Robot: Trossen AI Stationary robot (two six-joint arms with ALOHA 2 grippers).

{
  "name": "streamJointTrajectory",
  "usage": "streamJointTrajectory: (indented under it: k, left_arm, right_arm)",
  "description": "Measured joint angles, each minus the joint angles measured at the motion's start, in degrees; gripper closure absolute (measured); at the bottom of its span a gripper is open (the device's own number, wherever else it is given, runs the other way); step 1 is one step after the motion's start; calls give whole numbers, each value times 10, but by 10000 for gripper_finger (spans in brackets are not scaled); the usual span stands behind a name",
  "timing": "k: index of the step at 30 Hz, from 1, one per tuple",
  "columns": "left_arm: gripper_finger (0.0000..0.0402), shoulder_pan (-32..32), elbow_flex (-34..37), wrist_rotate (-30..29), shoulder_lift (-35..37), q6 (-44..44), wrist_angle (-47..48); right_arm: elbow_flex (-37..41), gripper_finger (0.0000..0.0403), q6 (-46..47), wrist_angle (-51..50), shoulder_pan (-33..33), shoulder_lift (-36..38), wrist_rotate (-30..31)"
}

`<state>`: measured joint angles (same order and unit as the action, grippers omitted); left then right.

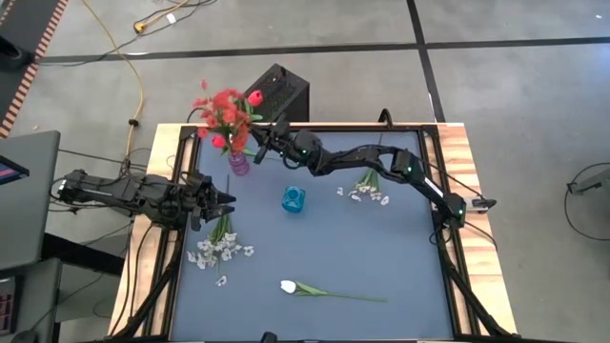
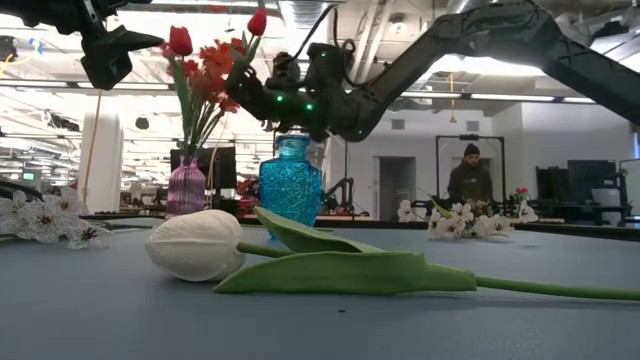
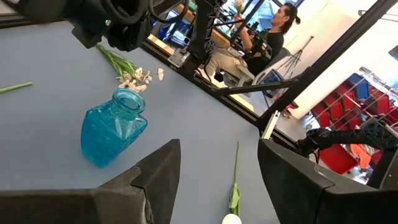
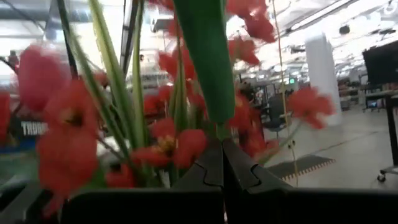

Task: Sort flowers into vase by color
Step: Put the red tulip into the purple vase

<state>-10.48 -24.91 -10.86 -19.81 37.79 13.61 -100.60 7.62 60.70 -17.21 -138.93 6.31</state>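
Your right pincer [image 1: 259, 136] is clamped on what looks like a red tulip's stem [image 4: 205, 59], over the purple vase [image 1: 238, 162]. Your left pincer [image 1: 229, 201] hovers with fingers apart above the white blossom spray [image 1: 217, 250] on the worktop [image 1: 400, 267].

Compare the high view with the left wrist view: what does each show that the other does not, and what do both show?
Only the high view shows the purple glass vase holding red artificial flowers, with the shut right tool beside them, and the white blossom spray near the left arm.

Only the left wrist view shows a seated person beyond the table, and the open left tool from close up.

Both show the empty blue glass vase, the white tulip bud on its green stem, and a second white blossom spray.
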Motion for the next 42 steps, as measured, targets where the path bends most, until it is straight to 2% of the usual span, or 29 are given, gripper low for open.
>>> streamJointTrajectory:
  k: [9, 18, 26, 42]
  left_arm:
    - [198, 0, 0, 0, 0, 0, 0]
    - [198, 0, 0, 0, 0, 0, 0]
    - [198, 0, 0, 0, 0, 1, 0]
    - [198, 0, 0, 0, 0, -2, -1]
  right_arm:
    - [-22, 387, -2, -17, 5, -2, -20]
    - [-75, 386, -7, -126, 8, -2, -36]
    - [-76, 384, 27, -179, 2, 0, -36]
    - [-76, 382, 29, -241, 1, 3, -81]
